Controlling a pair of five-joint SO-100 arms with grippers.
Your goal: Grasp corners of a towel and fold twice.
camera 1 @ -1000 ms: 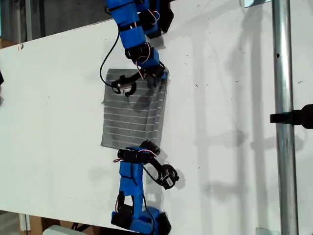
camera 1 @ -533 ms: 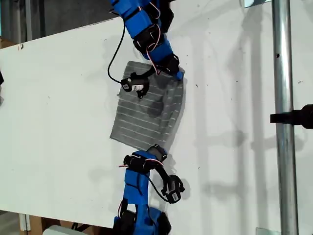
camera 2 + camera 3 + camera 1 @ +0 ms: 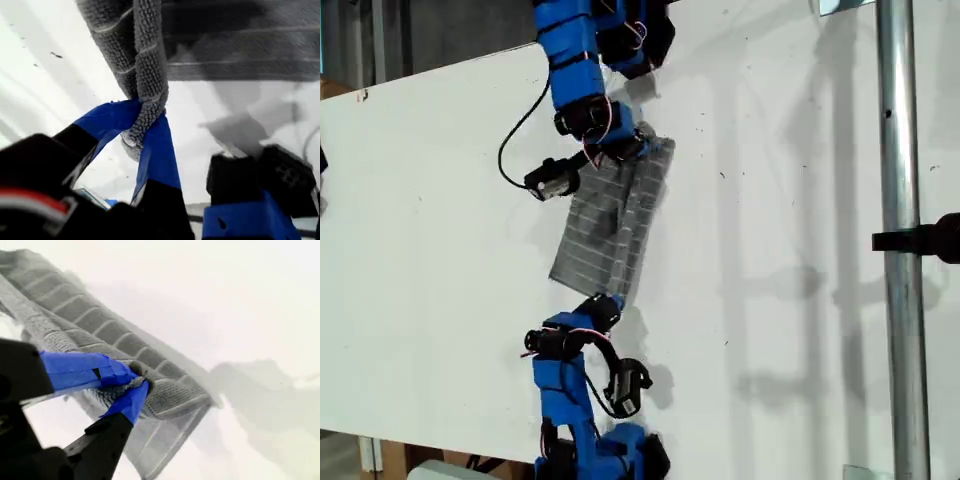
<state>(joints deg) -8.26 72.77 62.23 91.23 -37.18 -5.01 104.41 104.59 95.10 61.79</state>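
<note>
The grey striped towel [image 3: 610, 225] is stretched between two blue arms over the white table [image 3: 430, 260], bunched into a narrow, slanted band. In the exterior view one gripper [image 3: 625, 150] pinches its upper end and another gripper [image 3: 605, 303] pinches its lower end. The wrist views do not settle which arm is which. My first gripper [image 3: 142, 125] is shut on a bunched corner of the towel [image 3: 145, 60], whose cloth runs away from the jaws. My second gripper [image 3: 137, 377] is shut on a folded towel [image 3: 100, 325] edge near a corner.
A vertical metal pole [image 3: 898, 240] with a black clamp [image 3: 930, 238] stands at the exterior view's right. The table's edge runs along the exterior view's upper left. Black cables hang from both arms.
Both arms swung toward the exterior view's right with the towel, then back left. The towel now looks narrower and more bunched, and the lower arm's base link has shifted left.
</note>
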